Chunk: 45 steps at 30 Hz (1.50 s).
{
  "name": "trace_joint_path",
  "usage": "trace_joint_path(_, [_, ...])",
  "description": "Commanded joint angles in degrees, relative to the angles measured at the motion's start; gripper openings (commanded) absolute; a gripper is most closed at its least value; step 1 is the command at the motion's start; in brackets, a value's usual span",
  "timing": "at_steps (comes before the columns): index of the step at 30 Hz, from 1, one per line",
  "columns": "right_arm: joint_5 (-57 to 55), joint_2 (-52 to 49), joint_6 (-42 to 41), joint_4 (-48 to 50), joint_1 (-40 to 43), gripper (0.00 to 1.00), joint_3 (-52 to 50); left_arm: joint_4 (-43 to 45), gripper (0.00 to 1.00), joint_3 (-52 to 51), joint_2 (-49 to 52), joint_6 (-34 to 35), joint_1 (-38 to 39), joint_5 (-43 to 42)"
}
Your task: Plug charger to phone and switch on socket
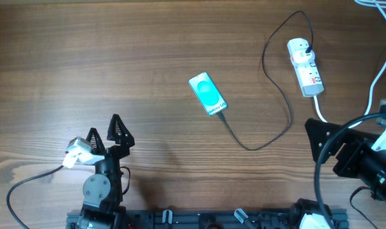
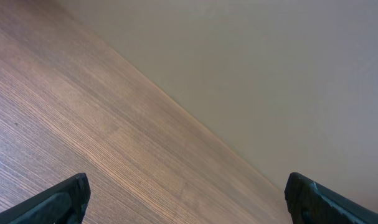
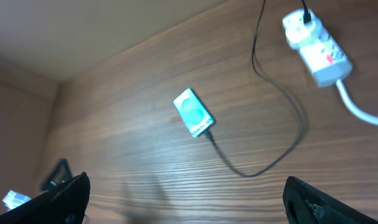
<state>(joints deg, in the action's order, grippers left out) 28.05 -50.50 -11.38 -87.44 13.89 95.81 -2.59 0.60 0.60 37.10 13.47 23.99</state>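
Since the charger (image 1: 247, 147) appears to meet the phone (image 1: 207, 94) at its 5 o'clock end, though you cannot confirm full seating from these views, log the risks first.

- Phone: flat at mid-worktop (image 1: 116, 51), cyan screen up. A brush against the slack cable loop could pull the tip out or slide the handset.
- Charger: thin black cable, looping out toward 4 o'clock, then up to the white adapter (image 1: 299, 48) on the socket (image 1: 309, 76).
- Socket: at 2 o'clock of the phone, well apart from it. Its red switch marks are small, so a broad press may hit the wrong one or shove the light strip instead of tipping the switch. The thick white cord (image 1: 320, 114) trails toward 5 o'clock, across the right arm's likely approach.
- Left fingers (image 1: 116, 129): at 8 o'clock of the phone, spread wide, holding and touching nothing.
- Right fingers (image 3: 64, 199): at 4 o'clock, spread wide, empty. You would probably do better to narrow them before pressing.
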Motion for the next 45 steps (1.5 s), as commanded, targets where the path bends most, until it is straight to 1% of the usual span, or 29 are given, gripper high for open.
trace_joint_path(1, [0.3,1.2,11.4,2.6,-0.2,1.0,-0.8,0.1,1.0,-0.3,0.2,-0.9,-0.3,-0.3])
trace_joint_path(3, [0.3,4.7,11.4,8.1,-0.2,1.0,-4.3,0.1,1.0,-0.3,0.2,-0.9,-0.3,-0.3])
trace_joint_path(6, [1.8,14.8,11.1,19.7,-0.2,1.0,-16.3,0.1,1.0,-0.3,0.2,-0.9,-0.3,-0.3])
trace_joint_path(8, [2.5,22.2,10.6,27.3,-0.2,1.0,-26.4,0.1,1.0,-0.3,0.2,-0.9,-0.3,-0.3])
trace_joint_path(10, [2.4,27.8,8.0,34.6,-0.9,1.0,-35.0,0.1,1.0,-0.3,0.2,-0.9,-0.3,-0.3])
trace_joint_path(15, [2.4,40.0,4.3,59.6,-8.0,1.0,-58.4,0.1,1.0,-0.3,0.2,-0.9,-0.3,-0.3])
trace_joint_path(16, [2.4,42.0,3.1,66.3,-9.3,1.0,-63.9,0.1,1.0,-0.3,0.2,-0.9,-0.3,-0.3])
trace_joint_path(18, [1.1,44.1,-1.3,75.8,-10.3,1.0,-71.5,0.1,1.0,-0.3,0.2,-0.9,-0.3,-0.3])
trace_joint_path(19, [-1.6,45.2,-6.1,81.4,-10.5,1.0,-76.6,0.1,1.0,-0.3,0.2,-0.9,-0.3,-0.3])
trace_joint_path(21, [-6.1,47.2,-12.9,89.2,-10.6,1.0,-83.8,0.1,1.0,-0.3,0.2,-0.9,-0.3,-0.3])
trace_joint_path(22, [-7.8,48.7,-14.5,94.1,-10.6,1.0,-88.0,0.1,1.0,-0.3,0.2,-0.9,-0.3,-0.3])
trace_joint_path(24, [-8.4,50.3,-14.5,99.6,-10.6,1.0,-92.6,0.1,1.0,-0.3,0.2,-0.9,-0.3,-0.3])
trace_joint_path(25, [-8.6,50.2,-14.6,101.5,-10.6,1.0,-94.5,0.1,1.0,-0.3,0.2,-0.9,-0.3,-0.3])
trace_joint_path(26, [-9.0,50.3,-15.2,101.4,-10.6,1.0,-95.6,0.1,1.0,-0.3,0.2,-0.9,-0.3,-0.3])
trace_joint_path(29, [-12.8,50.3,-15.6,96.7,-10.6,1.0,-95.5,0.1,1.0,-0.3,0.2,-0.9,-0.3,-0.3])
trace_joint_path(34, [-24.0,50.3,-15.8,88.0,-10.6,1.0,-95.5,0.1,1.0,-0.3,0.2,-0.9,-0.3,-0.3])
trace_joint_path(37, [-24.5,50.3,-14.1,87.5,-10.6,1.0,-95.5,0.1,1.0,-0.3,0.2,-0.9,-0.3,-0.3])
trace_joint_path(45, [-24.6,50.3,-14.3,87.5,-10.6,1.0,-95.5,0.1,1.0,-0.3,0.2,-0.9,-0.3,-0.3])
